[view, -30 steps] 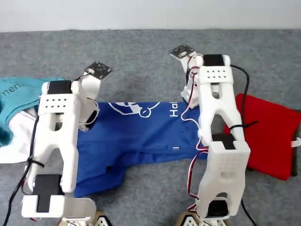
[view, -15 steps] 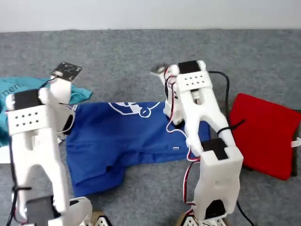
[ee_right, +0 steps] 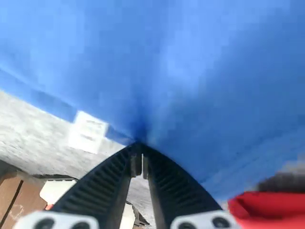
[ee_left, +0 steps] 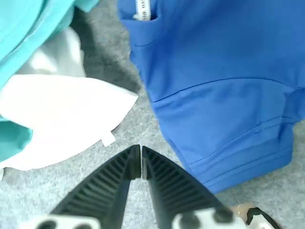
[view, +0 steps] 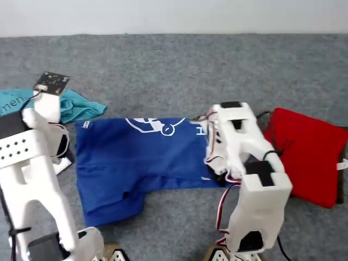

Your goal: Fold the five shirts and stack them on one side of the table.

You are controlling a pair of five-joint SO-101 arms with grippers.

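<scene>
On the table (view: pixel 163 65), my right hand (ee_right: pixel 138 147) touches the blue shirt (view: pixel 141 157); my left hand (ee_left: pixel 141 150) is closed, empty. I should fold it over next.

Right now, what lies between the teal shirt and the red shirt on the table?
The blue shirt lies spread between the teal shirt and the red shirt, as the high view shows.

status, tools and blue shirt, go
Left tool shut, empty, beside blue shirt. Right tool shut, empty, on its edge. Red shirt folded alongside.
</scene>
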